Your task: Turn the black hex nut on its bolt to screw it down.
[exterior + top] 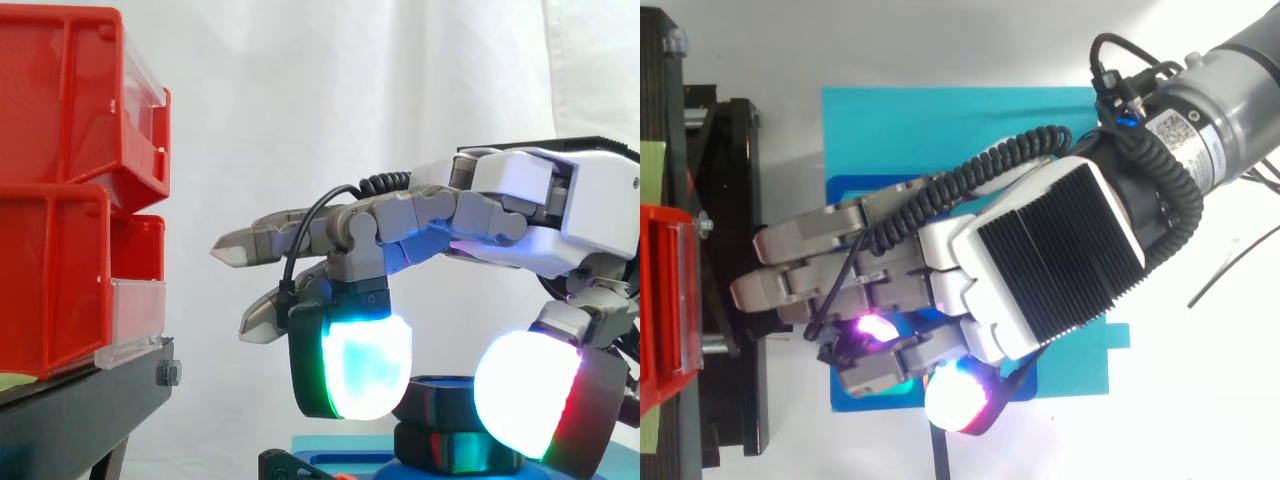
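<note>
White curtain backs the scene. Below it lies the pale worktop (1200, 420), with the black stand (90, 400) and its red bins (60, 200) along one edge. A teal sheet (940, 120) covers the worktop's middle. On it, at the edge nearest the stand, sits a blue base (340, 455).

The robot hand (560, 200) hangs palm-down over that base. One finger's glowing pad (365, 370) and the thumb pad (525, 400) are curled down onto opposite sides of the black hex nut (450, 425), pinching it. The other fingers stretch straight towards the bins.

The likeliest trouble is slip: the nut's faces look glossy (they mirror the pads' colours), so the robot hand may turn while the nut stays put. An uneven squeeze could also tilt the nut and jam it. A wide twist might swing the straight fingers against the stand.

The bolt's thread is hidden, so the remaining travel is unknown. The nut's underside is cut off in the side view, and the palm covers it from above.
</note>
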